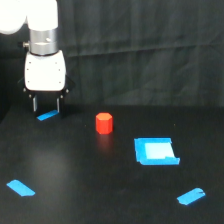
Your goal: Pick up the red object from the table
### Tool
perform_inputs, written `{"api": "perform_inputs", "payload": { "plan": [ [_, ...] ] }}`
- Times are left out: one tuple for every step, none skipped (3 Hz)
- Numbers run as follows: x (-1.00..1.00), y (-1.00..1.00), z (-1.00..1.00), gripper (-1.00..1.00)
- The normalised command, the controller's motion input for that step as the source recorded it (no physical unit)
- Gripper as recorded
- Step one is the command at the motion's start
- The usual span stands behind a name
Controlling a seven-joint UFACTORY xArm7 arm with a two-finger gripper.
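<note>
Red object [104, 123] stands on the table [75, 170], apart from the released end effector [46, 104].

Wrinkled black cloth backdrop [145, 50] behind.

red object [104, 123]: smooth, plain, plastic-looking, slight sheen
table [90, 175]: black, mostly matt, faint red reflection beneath the block
end effector [46, 105]: glossy white shell, brushed metal collar above
backdrop [150, 50]: black cloth, creased
tape strips [20, 188]: blue, smooth
</note>
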Motion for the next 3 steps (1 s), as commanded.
{"api": "perform_inputs", "payload": {
  "plan": [
    [0.72, -0.16, -0.15, 0.99],
    [0.72, -0.17, -0.16, 0.99],
    [0.82, -0.29, -0.25, 0.99]
  ]
}}
